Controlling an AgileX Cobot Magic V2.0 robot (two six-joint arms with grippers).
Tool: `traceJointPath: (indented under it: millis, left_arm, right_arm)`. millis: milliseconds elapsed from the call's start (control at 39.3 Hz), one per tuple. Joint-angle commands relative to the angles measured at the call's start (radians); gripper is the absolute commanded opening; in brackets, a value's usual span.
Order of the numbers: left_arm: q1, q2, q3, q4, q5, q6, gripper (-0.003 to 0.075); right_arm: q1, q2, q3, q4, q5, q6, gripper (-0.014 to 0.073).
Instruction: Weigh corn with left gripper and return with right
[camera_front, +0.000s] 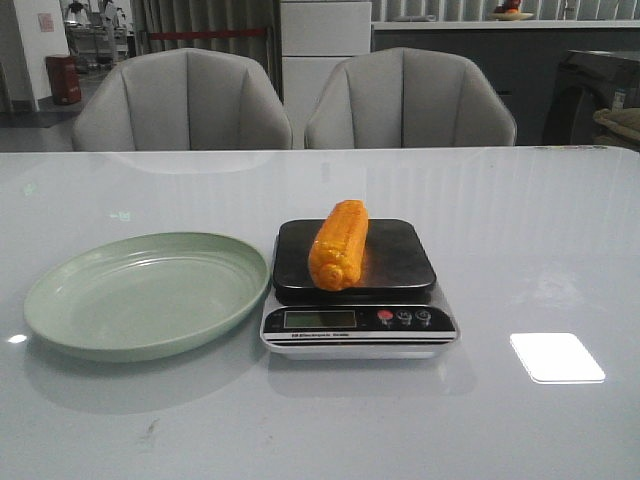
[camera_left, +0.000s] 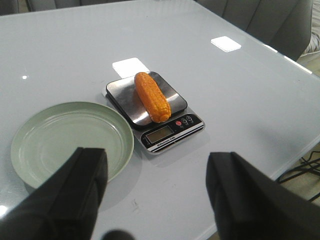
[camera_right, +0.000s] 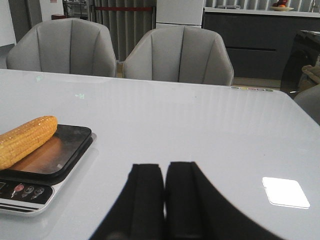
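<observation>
the corn (camera_front: 339, 244) lies lengthwise on the black platform of the scale (camera_front: 358, 330), just beside the green plate (camera_front: 60, 300) — the left gripper (camera_left: 156, 197) is spread wide and empty, the right gripper (camera_right: 165, 200) pressed closed on nothing

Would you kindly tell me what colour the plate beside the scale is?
The plate is pale green, plain, with no pattern; the front view shows it best.
</observation>
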Motion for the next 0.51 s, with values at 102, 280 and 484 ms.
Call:
traceJointPath:
  millis: [102,280,484]
  left_arm:
    - [-0.007,-0.214,0.055,0.003,-0.021,0.041,0.0306]
    - [-0.007,-0.391,0.114,0.029,-0.025,0.074,0.0108]
    - [-0.005,-0.387,0.121,0.041,-0.029,0.075,0.0114]
  right_arm:
    - [-0.007,-0.016,0.011,-0.011,-0.081,-0.001,0.0167]
    - [-0.007,-0.016,0.011,-0.011,-0.093,-0.001,0.0167]
    - [-0.007,-0.015,0.010,-0.008,-0.219,-0.001,0.0167]
